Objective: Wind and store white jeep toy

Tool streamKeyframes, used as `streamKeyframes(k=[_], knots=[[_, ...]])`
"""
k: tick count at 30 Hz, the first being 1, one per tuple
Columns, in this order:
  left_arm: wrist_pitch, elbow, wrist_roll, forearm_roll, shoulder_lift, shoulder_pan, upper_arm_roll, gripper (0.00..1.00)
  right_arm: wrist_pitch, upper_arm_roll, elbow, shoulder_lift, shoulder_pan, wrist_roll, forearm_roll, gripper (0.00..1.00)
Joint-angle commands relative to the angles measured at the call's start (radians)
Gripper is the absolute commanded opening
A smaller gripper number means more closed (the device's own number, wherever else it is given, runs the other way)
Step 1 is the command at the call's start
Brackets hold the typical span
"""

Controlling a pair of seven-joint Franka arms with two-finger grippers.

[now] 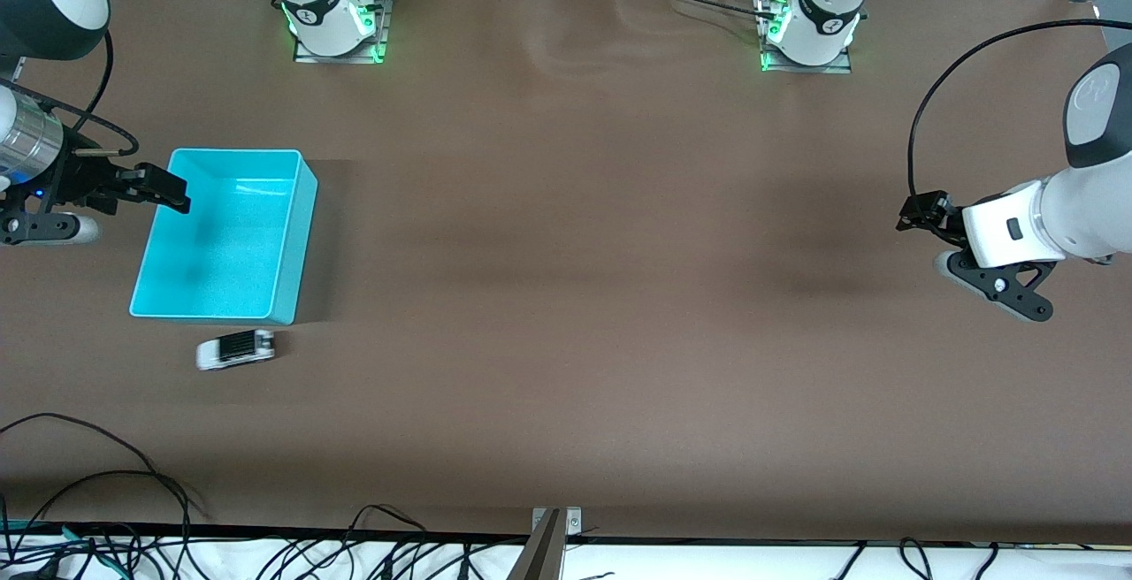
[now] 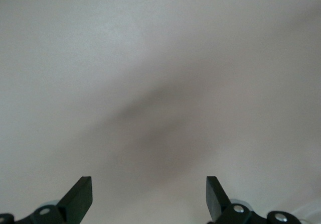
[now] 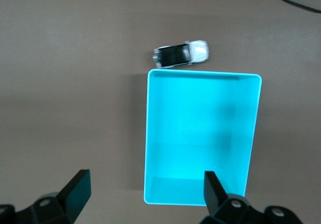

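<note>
Front view: lower left of frame, the white jeep toy lies just below the turquoise bin. Right gripper hovers released over the bin's edge; left gripper waits released at the frame's right.

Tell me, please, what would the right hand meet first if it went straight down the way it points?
Probably the bin: the open right hand hangs over its rim, the jeep lying outside on the table; depth is unclear.

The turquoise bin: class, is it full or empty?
Empty. The turquoise bin shows only its bare floor in both views; the white jeep toy sits on the table beside it.
</note>
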Motion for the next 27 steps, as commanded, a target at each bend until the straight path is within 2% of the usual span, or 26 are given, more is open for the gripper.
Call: streamKeyframes(k=[1,9,20,27], knots=[[-0.019,0.009,-0.006,-0.001,-0.005,0.005,-0.005,1.0,-0.01,0.004,0.016,0.021,-0.008,-0.037,-0.004,1.0],[-0.019,0.009,-0.006,-0.001,-0.005,0.004,-0.003,1.0,0.016,0.001,0.022,0.053,-0.036,-0.208,-0.015,1.0],[-0.019,0.009,-0.035,-0.01,-0.005,0.001,-0.009,1.0,0.201,-0.004,0.03,0.135,-0.151,-0.449,-0.007,1.0],[-0.019,0.009,-0.133,-0.015,-0.005,-0.039,-0.017,1.0,0.292,-0.002,0.143,0.263,-0.226,-0.622,-0.004,1.0]])
